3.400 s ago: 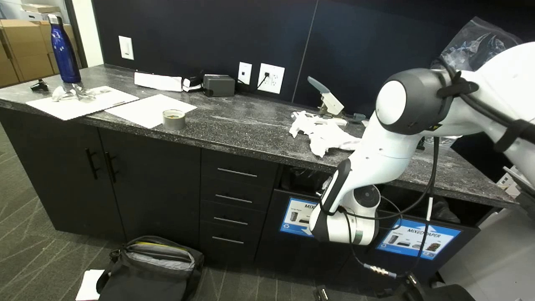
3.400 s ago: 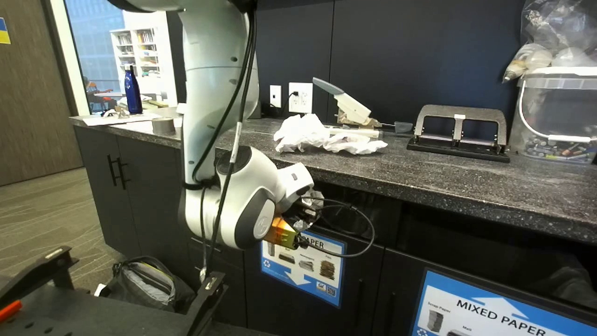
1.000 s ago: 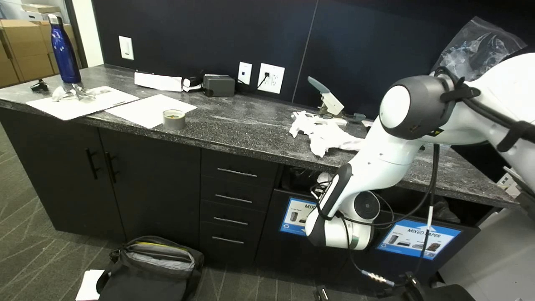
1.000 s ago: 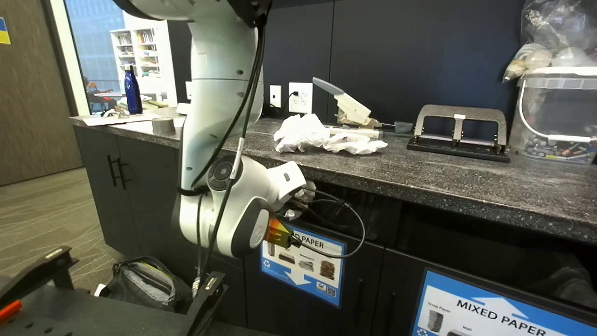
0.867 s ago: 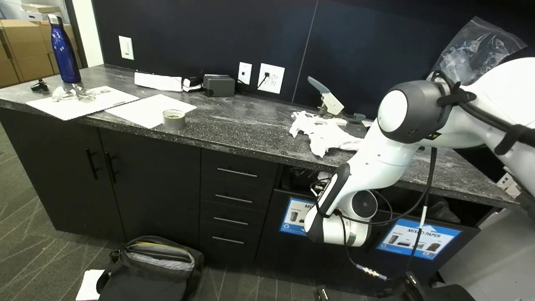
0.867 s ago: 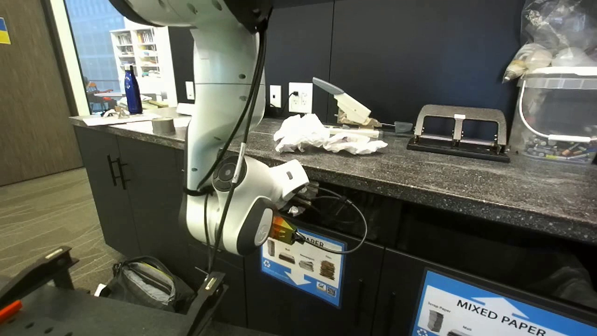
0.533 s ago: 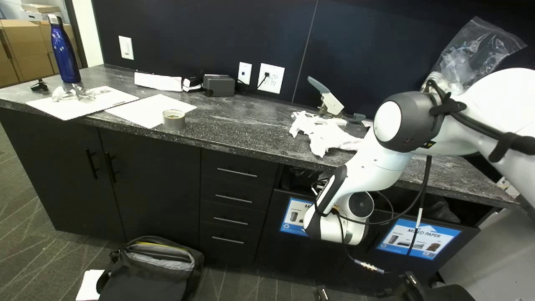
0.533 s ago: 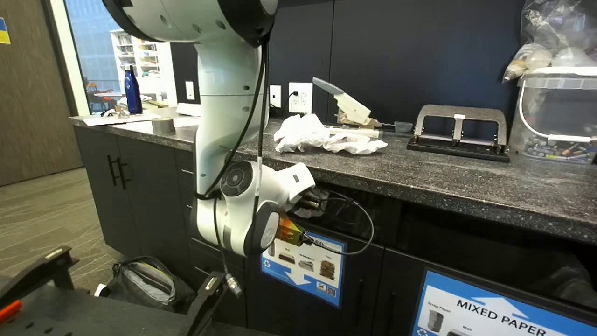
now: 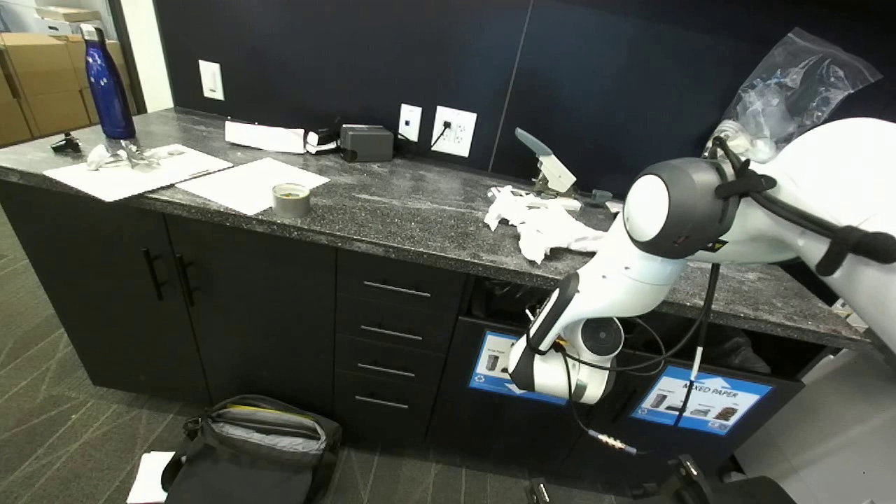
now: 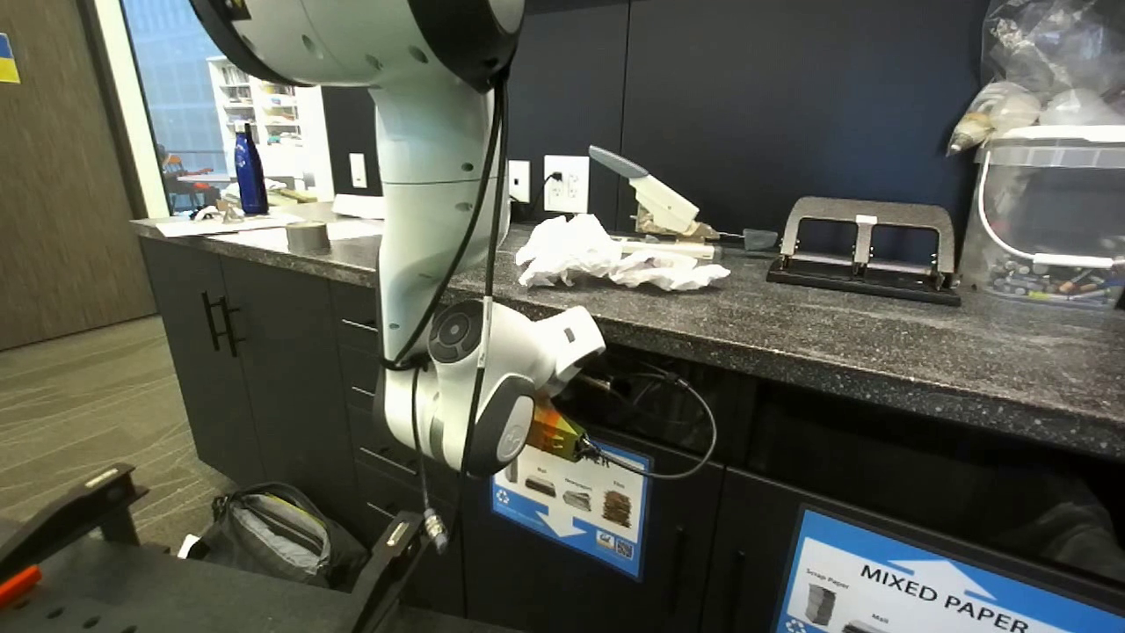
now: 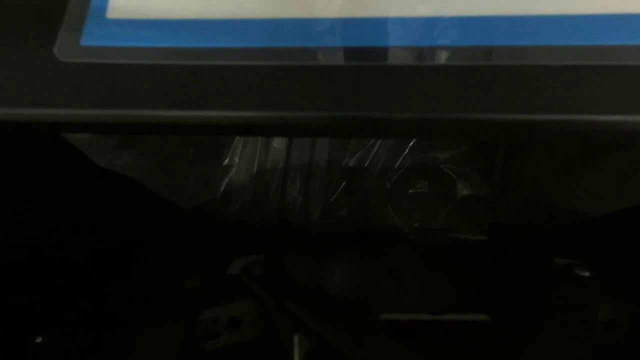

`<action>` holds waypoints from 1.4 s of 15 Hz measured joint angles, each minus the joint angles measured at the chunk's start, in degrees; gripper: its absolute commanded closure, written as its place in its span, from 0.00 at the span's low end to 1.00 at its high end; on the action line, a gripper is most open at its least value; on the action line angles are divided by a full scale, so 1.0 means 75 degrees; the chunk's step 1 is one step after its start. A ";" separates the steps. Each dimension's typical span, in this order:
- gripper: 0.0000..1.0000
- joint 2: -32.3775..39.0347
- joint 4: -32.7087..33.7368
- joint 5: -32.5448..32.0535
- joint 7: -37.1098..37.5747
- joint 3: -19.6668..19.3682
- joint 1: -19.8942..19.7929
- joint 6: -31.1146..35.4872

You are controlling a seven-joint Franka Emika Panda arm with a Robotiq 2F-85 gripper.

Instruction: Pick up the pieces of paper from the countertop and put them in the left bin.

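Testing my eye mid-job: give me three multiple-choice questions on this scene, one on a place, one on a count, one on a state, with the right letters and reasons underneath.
1. Where is the tape roll?
A) on the floor
B) in the bag
C) on the counter

2. How many bin labels show?
A) four
B) two
C) none

3. What shape is the paper by the stapler in?
A) crumpled
B) flat
C) rolled into a tube

1: C, both exterior views show it standing near the counter's front edge.
2: B, both exterior views show two blue-and-white labels, side by side.
3: A, its white surface is lumpy and creased in both exterior views.
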 measured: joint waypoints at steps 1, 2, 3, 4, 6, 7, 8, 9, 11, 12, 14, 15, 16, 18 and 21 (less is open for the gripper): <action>0.00 -0.0116 -0.0115 0.0073 -0.0002 0.0001 0.0022 -0.0001; 0.00 -0.0280 -0.0302 0.0160 -0.0003 0.0004 0.0062 -0.0001; 0.00 -0.0486 -0.0564 0.0263 -0.0003 0.0024 0.0110 -0.0037; 0.00 -0.0749 -0.0909 0.0392 -0.0008 0.0050 0.0173 -0.0180; 0.00 -0.1374 -0.1662 0.0539 -0.0020 0.0091 0.0317 -0.0833; 0.00 -0.1727 -0.2037 0.0536 -0.0020 0.0116 0.0374 -0.1217; 0.00 -0.2101 -0.2412 0.0380 0.0014 0.0157 0.0390 -0.1577; 0.00 -0.2495 -0.2785 0.0167 0.0068 0.0206 0.0375 -0.1948; 0.00 -0.3314 -0.3460 -0.0368 0.0220 0.0283 0.0259 -0.2830; 0.00 -0.3729 -0.3719 -0.0598 0.0280 0.0301 0.0174 -0.3399; 0.00 -0.4590 -0.4142 -0.0931 0.0333 0.0342 -0.0037 -0.4705; 0.00 -0.5022 -0.4303 -0.1035 0.0336 0.0349 -0.0138 -0.5342; 0.00 -0.5448 -0.4397 -0.1076 0.0335 0.0336 -0.0205 -0.5953; 0.00 -0.6298 -0.4367 -0.1251 0.0267 0.0221 -0.0232 -0.7134; 0.00 -0.7247 -0.3864 -0.1884 0.0052 -0.0062 -0.0151 -0.8774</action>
